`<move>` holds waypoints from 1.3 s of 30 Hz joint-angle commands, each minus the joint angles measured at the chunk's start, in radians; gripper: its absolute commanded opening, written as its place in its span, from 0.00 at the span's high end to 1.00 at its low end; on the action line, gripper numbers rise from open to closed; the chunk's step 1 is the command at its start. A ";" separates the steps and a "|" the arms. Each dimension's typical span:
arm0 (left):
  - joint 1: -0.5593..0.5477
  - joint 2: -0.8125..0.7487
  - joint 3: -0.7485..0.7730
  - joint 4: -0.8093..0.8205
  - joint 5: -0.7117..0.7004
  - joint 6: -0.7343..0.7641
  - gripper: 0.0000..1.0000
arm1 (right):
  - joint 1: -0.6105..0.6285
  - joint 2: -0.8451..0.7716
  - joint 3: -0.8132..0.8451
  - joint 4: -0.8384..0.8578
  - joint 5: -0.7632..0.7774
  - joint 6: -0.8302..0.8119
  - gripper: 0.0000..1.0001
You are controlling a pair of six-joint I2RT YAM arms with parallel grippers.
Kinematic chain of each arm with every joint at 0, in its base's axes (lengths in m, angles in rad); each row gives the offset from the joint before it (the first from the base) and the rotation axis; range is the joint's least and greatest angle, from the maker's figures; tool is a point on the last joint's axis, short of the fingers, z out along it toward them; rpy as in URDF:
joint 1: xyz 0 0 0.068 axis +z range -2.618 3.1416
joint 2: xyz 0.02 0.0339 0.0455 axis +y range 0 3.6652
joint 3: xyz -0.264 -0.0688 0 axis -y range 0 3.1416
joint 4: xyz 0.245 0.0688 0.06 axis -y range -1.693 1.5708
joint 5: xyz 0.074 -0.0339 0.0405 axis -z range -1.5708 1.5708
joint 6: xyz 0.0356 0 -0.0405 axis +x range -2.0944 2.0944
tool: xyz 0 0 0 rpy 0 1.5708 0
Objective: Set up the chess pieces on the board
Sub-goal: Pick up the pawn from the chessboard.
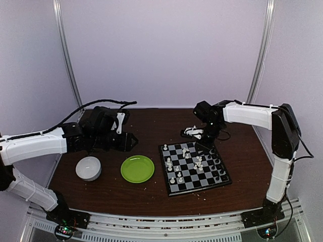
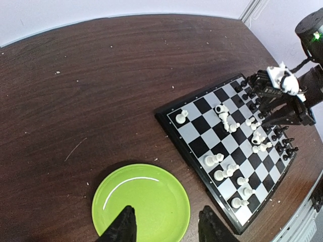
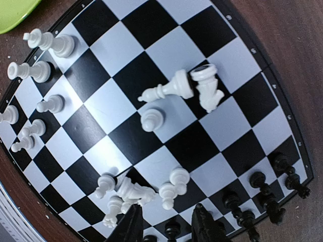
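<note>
Spotting the board (image 1: 187, 185) lower right in the top view, then the left gripper (image 2: 166, 227) spread empty over the green plate (image 2: 146, 199) in left wrist view, then right wrist view, the right gripper (image 3: 169, 224) bottom-centre above toppled white chess pieces (image 3: 128, 191), grip impossible to call, so probably best straddling just one.

This is a robotics lab test cell rather than a lived-in room. Plain pale walls (image 1: 161, 50) close in a dark wooden table (image 1: 151, 196) on the left, right and far sides, framed by metal posts (image 1: 68, 55). Two white-and-black robot arms (image 1: 252, 115) are bolted to a slotted aluminium rail (image 1: 166, 228) along the near edge, with loose cables (image 1: 108, 104) trailing. On the table lie a chess board (image 1: 192, 185), a green plate (image 1: 137, 168) and a white bowl (image 1: 88, 168).
</note>
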 commanded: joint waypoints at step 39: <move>-0.003 0.072 0.018 0.112 0.026 -0.017 0.57 | 0.034 0.136 0.103 -0.050 0.061 0.070 0.96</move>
